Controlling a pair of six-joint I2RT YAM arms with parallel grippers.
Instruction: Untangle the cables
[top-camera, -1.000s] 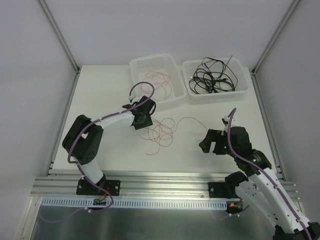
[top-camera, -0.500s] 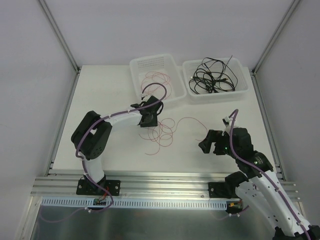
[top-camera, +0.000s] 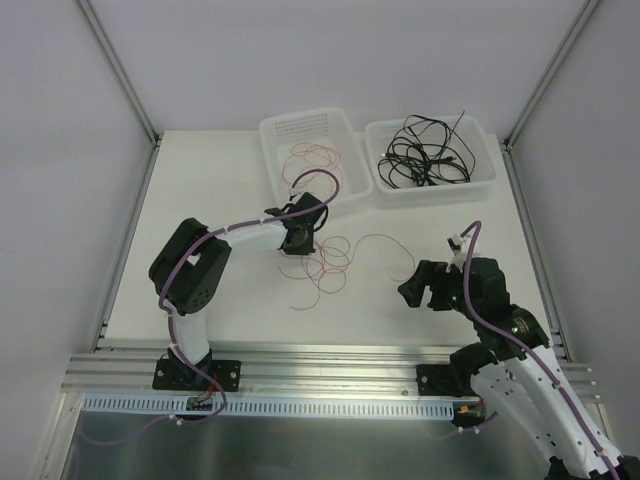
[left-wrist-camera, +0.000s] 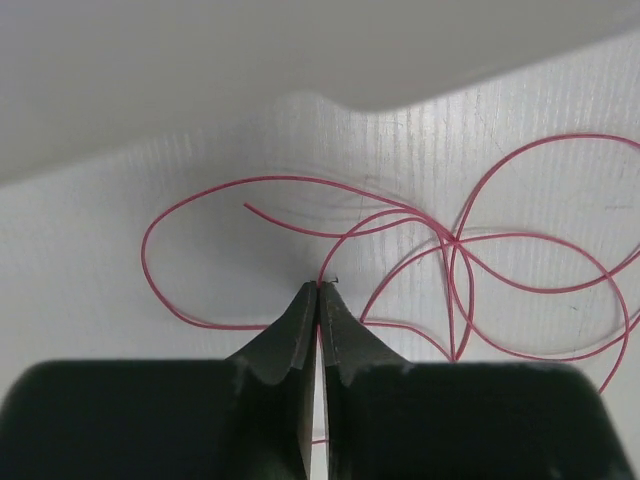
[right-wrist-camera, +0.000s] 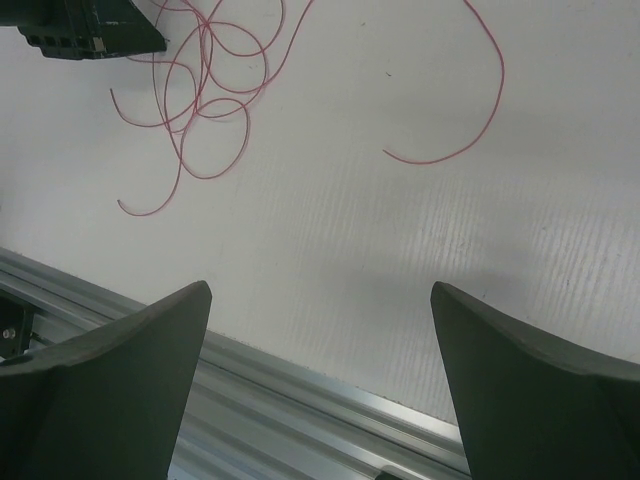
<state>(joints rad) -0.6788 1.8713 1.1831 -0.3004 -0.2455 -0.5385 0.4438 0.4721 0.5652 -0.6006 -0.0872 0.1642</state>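
The left jaws are shut on one strand of the red cables at their very tips, a thin hold that I judge may slip, or drag the whole crossed coil along on a pull. The other loops fan over the tabletop just beyond the tips; the right jaws gape empty, well apart from the coil, and the black cables lie in the far tray

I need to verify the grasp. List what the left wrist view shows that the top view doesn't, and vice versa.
Left wrist only: the left gripper shut, tips pinching a red cable strand. Top only: black cables piled in the right-hand tray, and the open right gripper. Both: red loops on the white table.
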